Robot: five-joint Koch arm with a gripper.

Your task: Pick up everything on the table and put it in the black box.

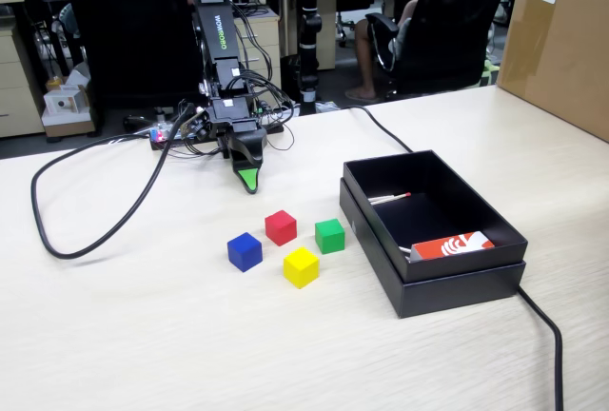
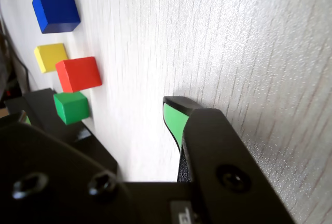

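Gripper (image 1: 249, 183): I see it tip-down just above the table (image 1: 143, 335), behind the cubes. Only one green-tipped jaw shows in either view, so I cannot tell how far it is open; nothing held.
Red cube (image 1: 281, 227): nearest the gripper, on the table.
Blue cube (image 1: 245, 251): left of red in the fixed view.
Green cube (image 1: 330, 235): right of red, just beside the box.
Yellow cube (image 1: 301, 266): front of the cluster.
Black box (image 1: 381, 240): right of the cubes, holding an orange-red card (image 1: 453, 245); no cubes inside.
Black cable (image 1: 105, 230): loops across the table at left.
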